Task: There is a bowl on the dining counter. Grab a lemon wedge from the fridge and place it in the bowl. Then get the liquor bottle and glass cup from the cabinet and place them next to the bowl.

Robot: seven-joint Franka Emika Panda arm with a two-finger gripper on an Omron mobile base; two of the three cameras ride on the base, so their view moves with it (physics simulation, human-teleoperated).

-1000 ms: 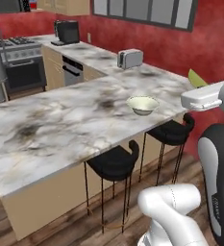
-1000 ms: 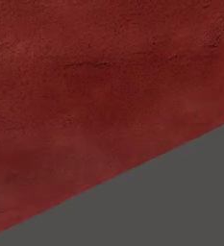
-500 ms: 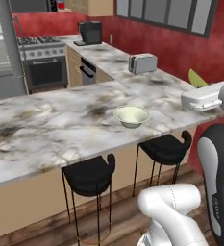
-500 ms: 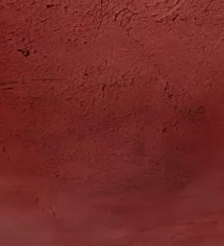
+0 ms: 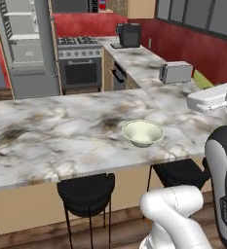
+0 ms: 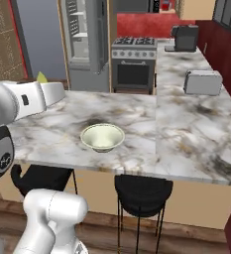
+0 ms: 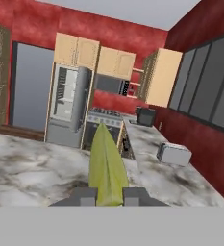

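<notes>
My gripper [image 7: 108, 195] is shut on the lemon wedge [image 7: 106, 166], a yellow-green sliver that sticks up between the two fingertips. Its tip also peeks out by my white hand, lemon wedge [image 5: 203, 79] [image 6: 41, 77]. The pale bowl [image 5: 142, 133] [image 6: 102, 137] sits empty on the marbled dining counter [image 5: 47, 131], lower than the hand and off to one side of it. Behind the counter the grey fridge [image 5: 25, 46] [image 7: 68, 106] stands open. A cabinet [image 7: 157, 78] door hangs open beside the microwave. The liquor bottle and glass cup are too small to make out.
A silver toaster [image 5: 175, 72] and a black coffee machine [image 5: 128, 35] stand on the side counter, with a stove [image 5: 78, 63] against the back wall. Two black stools [image 5: 88, 192] [image 5: 180, 172] are tucked under the counter's near edge.
The whole picture has swung: the base has turned and moved, bringing the counter, bowl and fridge squarely ahead; the right base view went from red wall to kitchen. The wedge stays gripped.
</notes>
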